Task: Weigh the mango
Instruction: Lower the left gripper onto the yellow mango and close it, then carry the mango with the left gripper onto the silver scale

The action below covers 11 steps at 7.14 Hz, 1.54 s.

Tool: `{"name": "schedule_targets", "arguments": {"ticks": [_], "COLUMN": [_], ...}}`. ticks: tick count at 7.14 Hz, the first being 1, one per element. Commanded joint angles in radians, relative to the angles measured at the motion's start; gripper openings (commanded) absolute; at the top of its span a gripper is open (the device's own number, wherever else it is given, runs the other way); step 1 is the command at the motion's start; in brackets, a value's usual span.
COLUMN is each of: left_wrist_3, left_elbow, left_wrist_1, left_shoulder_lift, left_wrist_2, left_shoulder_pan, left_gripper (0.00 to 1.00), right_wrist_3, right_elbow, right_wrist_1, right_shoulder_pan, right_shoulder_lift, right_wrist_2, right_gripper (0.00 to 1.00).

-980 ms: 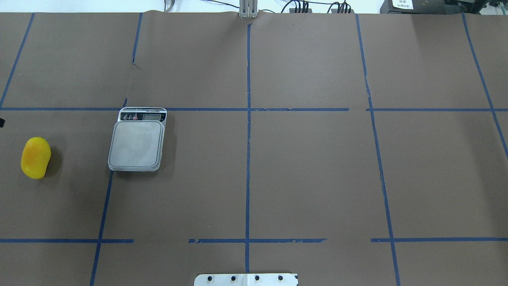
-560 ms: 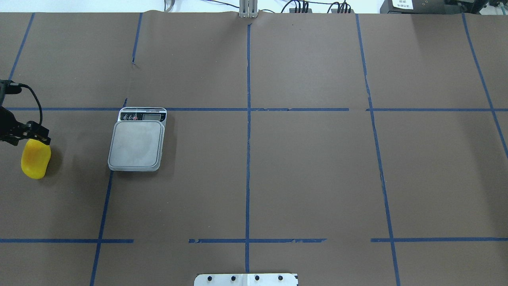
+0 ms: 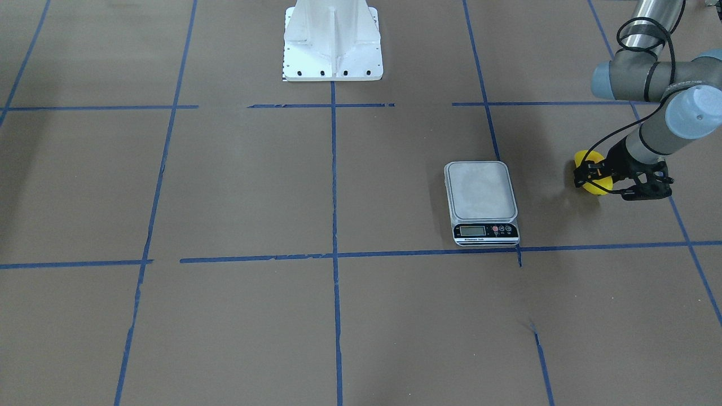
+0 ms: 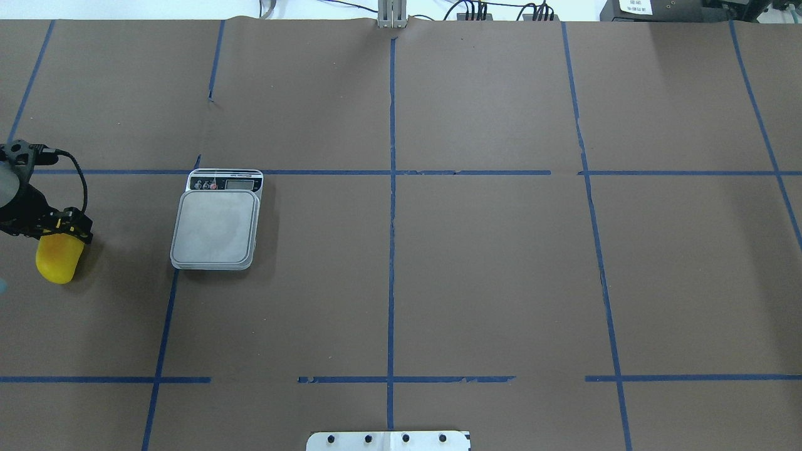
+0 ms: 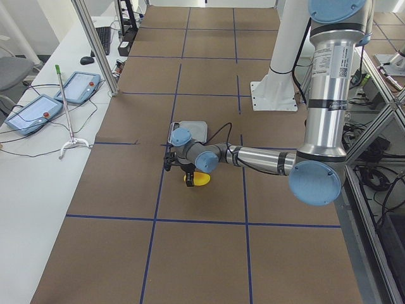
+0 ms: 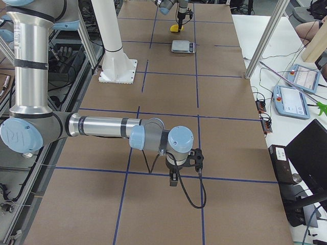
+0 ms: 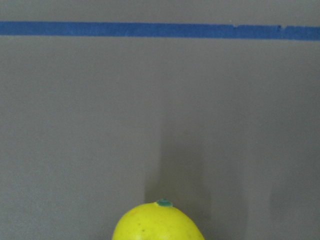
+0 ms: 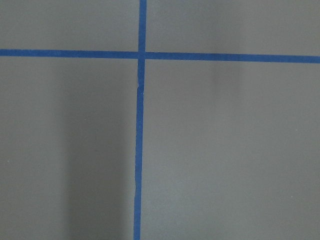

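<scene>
Your left gripper point(image 4: 61, 227) has moved in and down from the 9 o'clock edge and now hangs over the far end of the mango point(image 4: 57, 263), jaws apart, so I judge the pick is only starting and nothing is weighed yet. The mango lies on the brown-paper bench point(image 4: 476, 263) at 9 o'clock of the scale point(image 4: 215, 227), apart from it, its smooth rounded yellow skin against a flat matte grey platform with rounded corners. Right gripper point(image 6: 184, 162): jaw state cannot be told.
</scene>
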Motion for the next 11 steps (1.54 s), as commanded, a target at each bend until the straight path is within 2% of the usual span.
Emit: {"name": "schedule_targets", "arguments": {"ticks": [1, 2, 3, 5, 6, 8, 9, 11], "left_wrist_3": [-0.081, -0.223, -0.288, -0.381, -0.422, -0.435, -0.435, -0.433], "left_elbow": [-0.057, -0.121, -0.145, -0.152, -0.145, -0.104, -0.053, -0.039], "left_wrist_1": [0.003, 0.012, 0.015, 0.137, 0.183, 0.176, 0.175, 0.173], "left_shoulder_lift": [0.008, -0.011, -0.074, -0.241, -0.286, -0.32, -0.352, -0.362], "left_wrist_2": [-0.006, -0.007, -0.008, -0.006, -0.006, 0.002, 0.0, 0.0], "left_shoulder_pan": [-0.006, 0.0, 0.0, 0.002, 0.008, 0.101, 0.118, 0.135], "left_gripper": [0.0, 0.0, 0.0, 0.0, 0.0, 0.0, 0.0, 0.0], "right_wrist_3": [0.0, 0.0, 0.0, 0.0, 0.0, 0.0, 0.0, 0.0], "right_elbow": [0.0, 0.0, 0.0, 0.0, 0.0, 0.0, 0.0, 0.0], "right_wrist_1": [0.0, 0.0, 0.0, 0.0, 0.0, 0.0, 0.0, 0.0], "right_shoulder_pan": [0.0, 0.0, 0.0, 0.0, 0.0, 0.0, 0.0, 0.0], "right_shoulder_lift": [-0.001, -0.001, 0.001, 0.001, -0.001, 0.001, -0.001, -0.001], "right_wrist_2": [0.0, 0.0, 0.0, 0.0, 0.0, 0.0, 0.0, 0.0], "right_gripper": [1.0, 1.0, 1.0, 1.0, 1.0, 1.0, 1.0, 1.0]}}
